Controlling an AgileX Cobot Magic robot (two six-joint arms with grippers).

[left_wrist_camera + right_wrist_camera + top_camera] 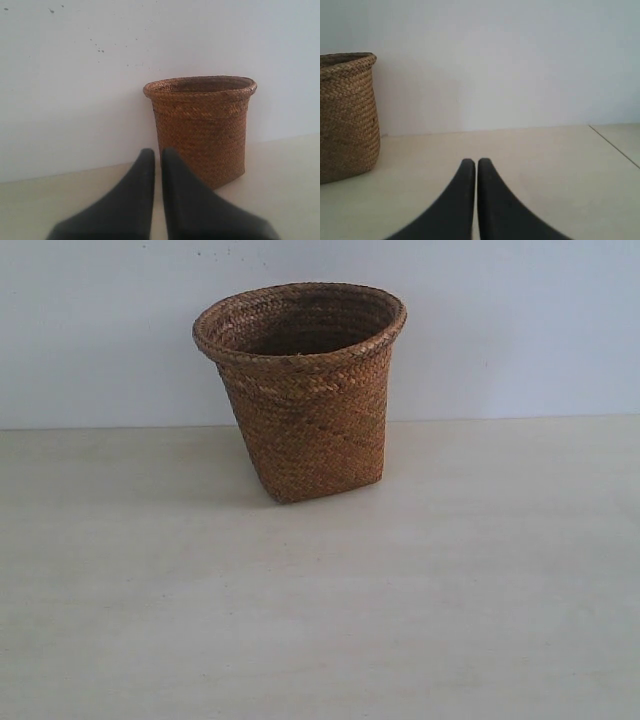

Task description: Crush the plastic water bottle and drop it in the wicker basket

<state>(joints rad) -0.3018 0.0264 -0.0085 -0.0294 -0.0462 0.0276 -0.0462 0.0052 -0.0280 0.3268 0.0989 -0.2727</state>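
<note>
The brown wicker basket (305, 390) stands upright on the table towards the back, its flared rim open upward. It also shows in the left wrist view as the wicker basket (202, 127) and at the edge of the right wrist view as the wicker basket (347, 115). The plastic water bottle is out of view in every frame; the basket's inside is mostly hidden. My left gripper (157, 155) is shut with nothing between its black fingers, a short way in front of the basket. Off to the basket's side, my right gripper (472, 164) is shut and empty. Neither gripper appears in the exterior view.
A pale wooden table (320, 620) spreads in front of the basket. A plain white wall (500, 330) rises close behind it. A table edge or seam (615, 145) runs along one side in the right wrist view.
</note>
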